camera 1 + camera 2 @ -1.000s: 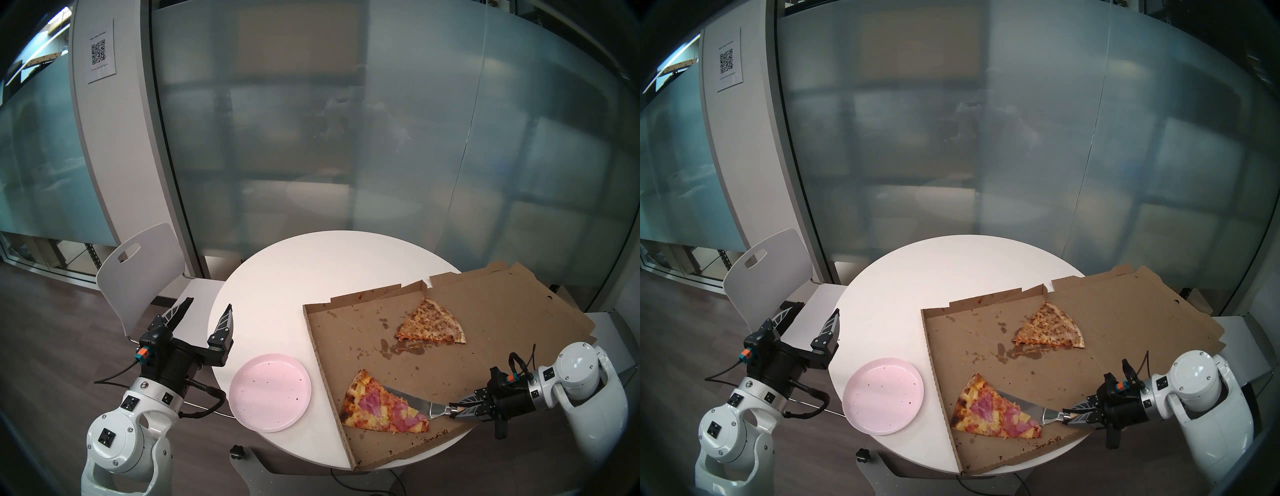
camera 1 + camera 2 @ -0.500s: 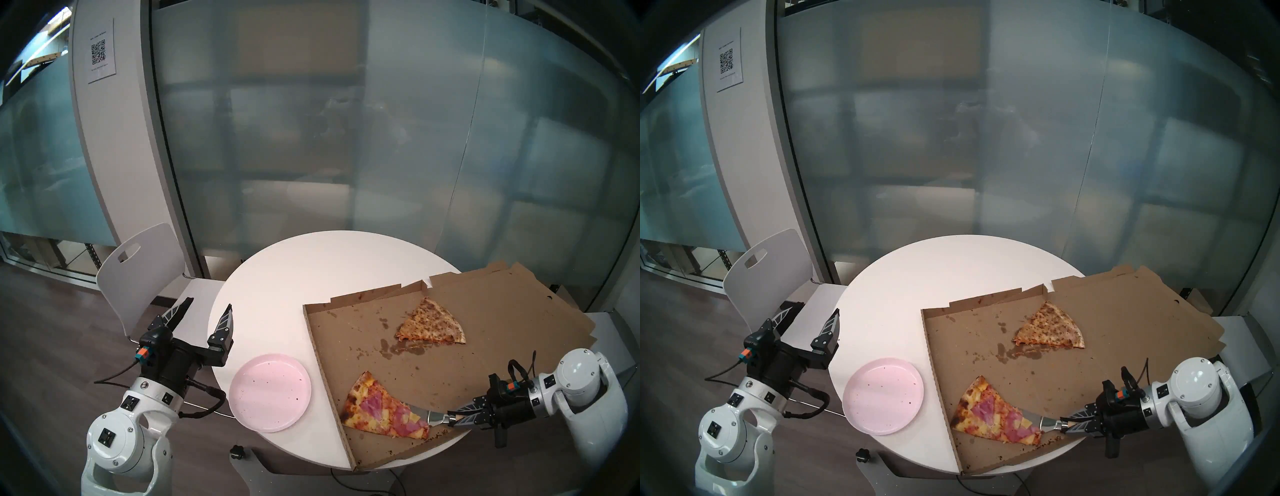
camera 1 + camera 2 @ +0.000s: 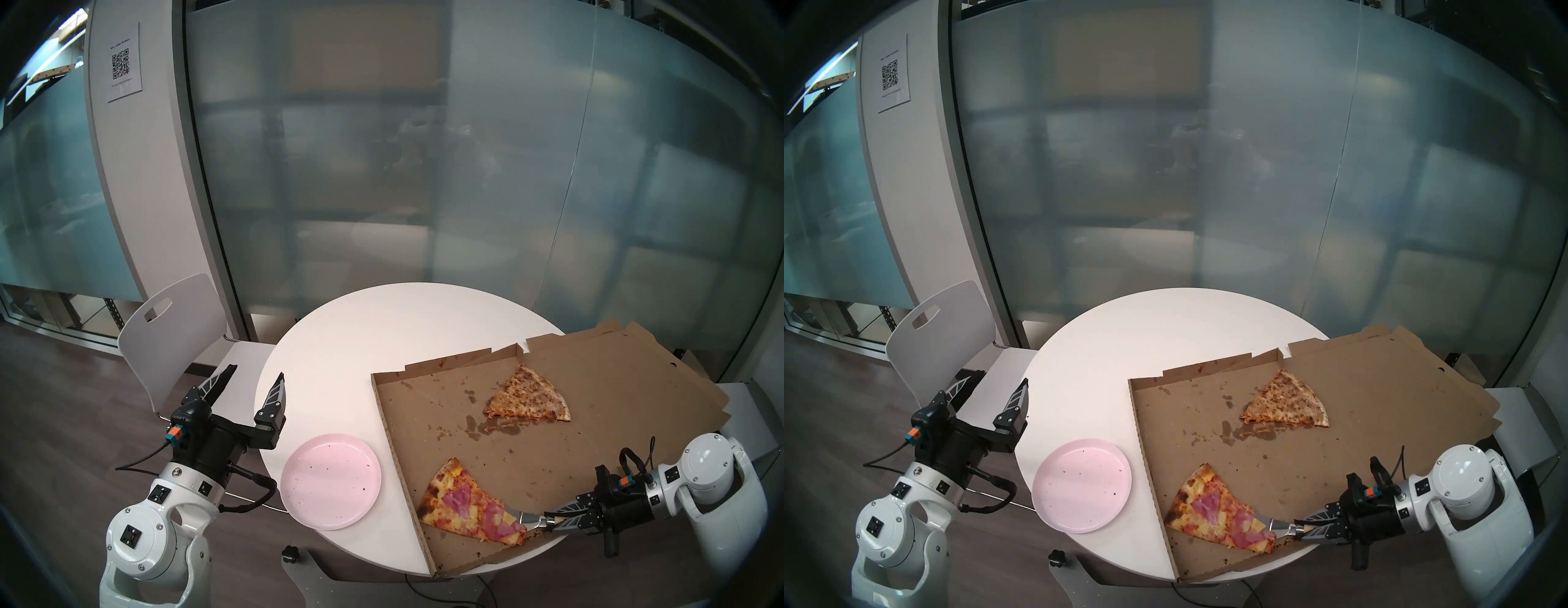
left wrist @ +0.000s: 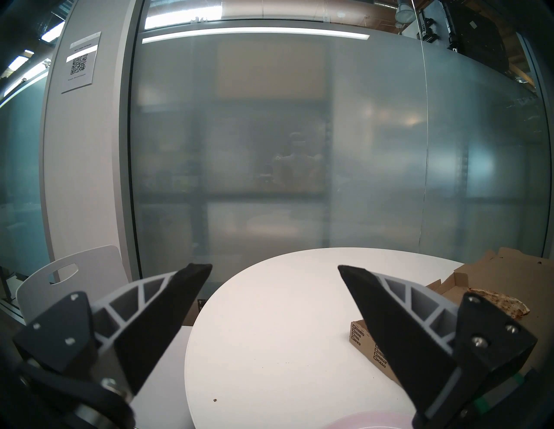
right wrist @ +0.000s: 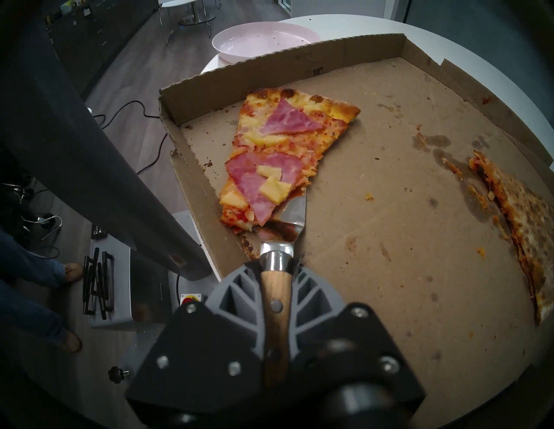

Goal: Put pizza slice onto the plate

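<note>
The pizza slice (image 3: 466,505) (image 3: 1216,513) (image 5: 284,155), topped with ham and pineapple, lies in the near left corner of the open pizza box (image 3: 509,450). My right gripper (image 3: 551,520) (image 3: 1299,530) (image 5: 275,269) is shut on the wooden handle of a metal spatula (image 5: 292,215). The spatula's blade reaches under the slice's pointed end. The pale pink plate (image 3: 331,479) (image 3: 1081,484) (image 5: 263,39) sits empty on the table, just left of the box. My left gripper (image 3: 256,371) (image 3: 1002,378) (image 4: 271,268) hangs open left of the plate, holding nothing.
A second, pale speckled slice (image 3: 528,395) lies at the back of the box, whose lid (image 3: 636,373) lies flat to the right. The box's low left wall (image 5: 269,63) stands between slice and plate. A white chair (image 3: 169,331) is left of the round white table (image 3: 360,339).
My right gripper has drawn the spatula toward the table's near edge, and less of the blade shows beside the slice. The slice has turned slightly. The left arm has not moved.
</note>
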